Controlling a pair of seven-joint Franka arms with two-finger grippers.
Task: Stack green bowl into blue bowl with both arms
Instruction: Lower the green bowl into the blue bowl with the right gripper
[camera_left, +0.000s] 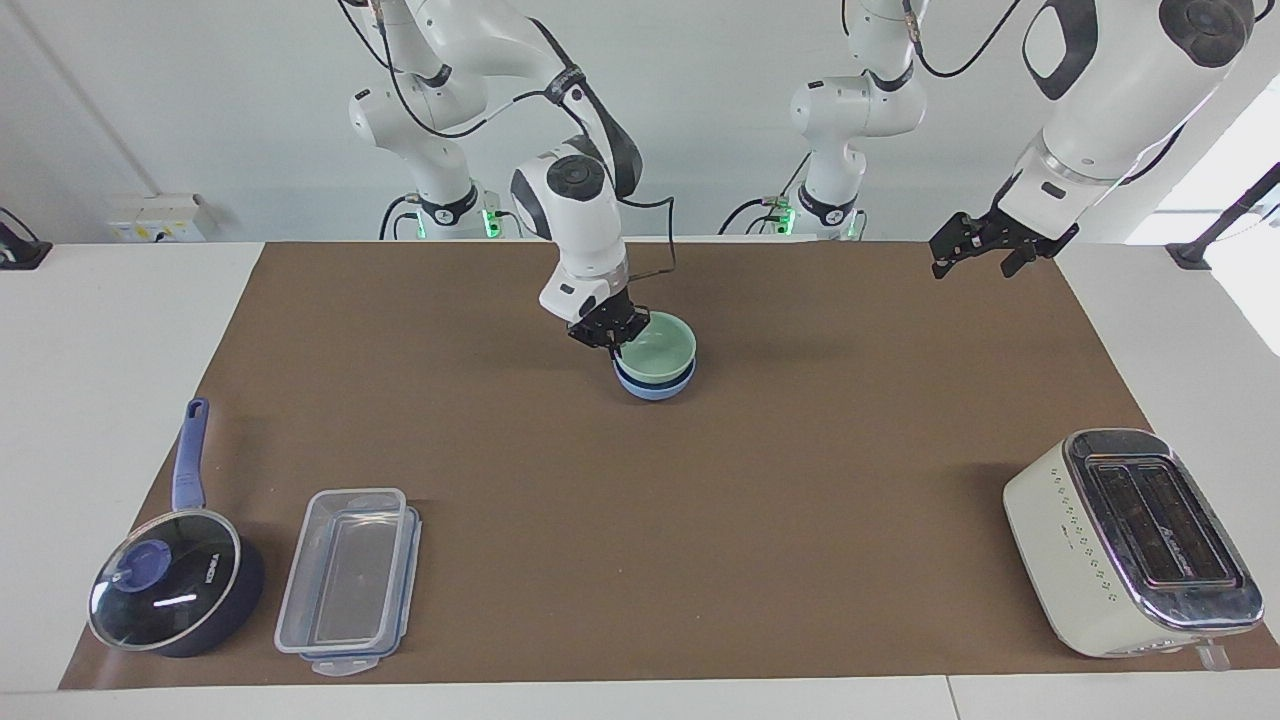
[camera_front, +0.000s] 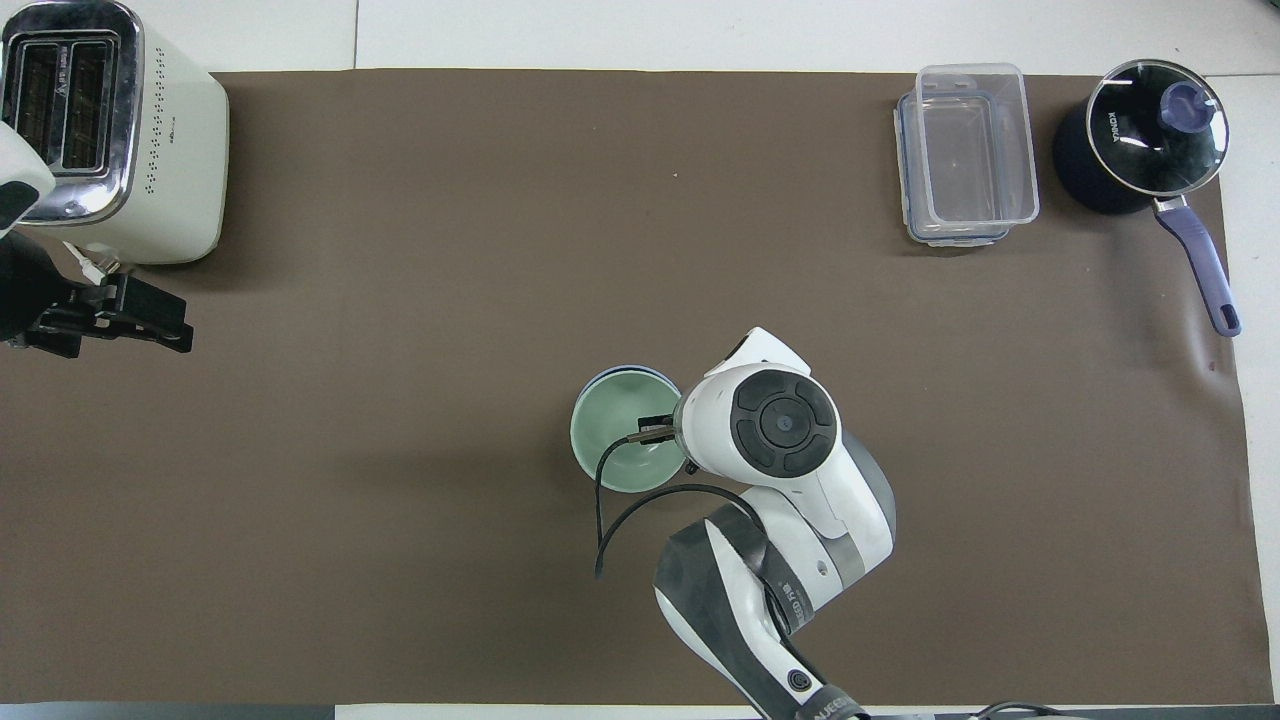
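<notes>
blue bowl (camera_left: 655, 386) mostly hidden under green bowl (camera_left: 657, 347)

1. My two arms, the right arm (camera_left: 575, 215) and the left arm (camera_left: 1110, 90), are glossy white with rounded housings.
2. Dark grey bands wrap the joints, and each wrist carries a round dark cap (camera_front: 782, 420).
3. Thin black cables loop along the links; one curls free beside the right wrist.
4. Green lights glow at both bases.
5. Each gripper is small, black and angular; the right gripper (camera_left: 607, 332) shows what may be a tiny blue light above it.
</notes>
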